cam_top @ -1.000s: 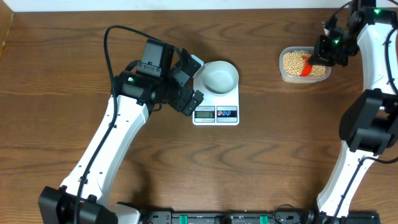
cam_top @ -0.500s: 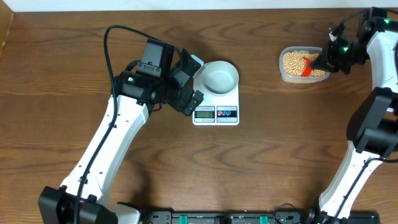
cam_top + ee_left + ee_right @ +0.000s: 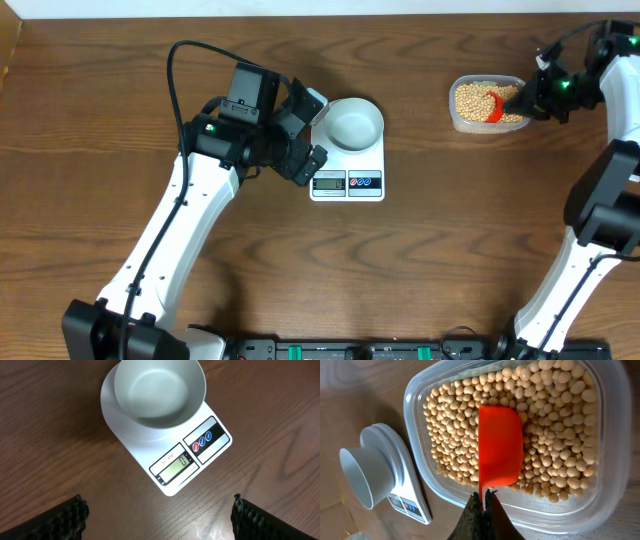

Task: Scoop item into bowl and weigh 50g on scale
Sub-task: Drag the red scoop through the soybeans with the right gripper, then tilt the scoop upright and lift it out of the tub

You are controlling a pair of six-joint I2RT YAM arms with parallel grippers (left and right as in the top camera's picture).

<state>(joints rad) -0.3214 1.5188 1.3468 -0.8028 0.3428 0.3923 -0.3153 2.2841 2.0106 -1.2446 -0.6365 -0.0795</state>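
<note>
**Right claw.** The right claw (image 3: 484,502) is closed on the thin handle of an orange scoop (image 3: 500,445). The fingers pinch the handle end, so the cup projects well ahead of them. The cup lies on the beans (image 3: 452,435) in the clear plastic tub (image 3: 413,415), near the tub's middle. No beans show on the face of the scoop that is visible. Whether its leading edge has entered the pile cannot be told. The grip at the handle end appears intended to keep the fingers clear of the beans while the cup works.

**Left claw.** The left claw (image 3: 162,520) is open, fingers wide apart and holding nothing. It hangs above the desk (image 3: 420,260) just beside the scale's front left, its camera aimed at the display. In the inspector's judgement this posture serves for reading the weight, not for handling.

**Receiving station.** The bowl (image 3: 160,390) sits upright on the platform of the scale (image 3: 140,450) and is empty. The display (image 3: 177,466) reads 0, which suggests the bowl has been tared.

**Status.** All beans are in the tub, well apart from the scale at the desk's far right. The scooping step is in hand, and no transfer is evident. A loaded scoop would have to travel level across open desk, so spillage is the main risk.
</note>
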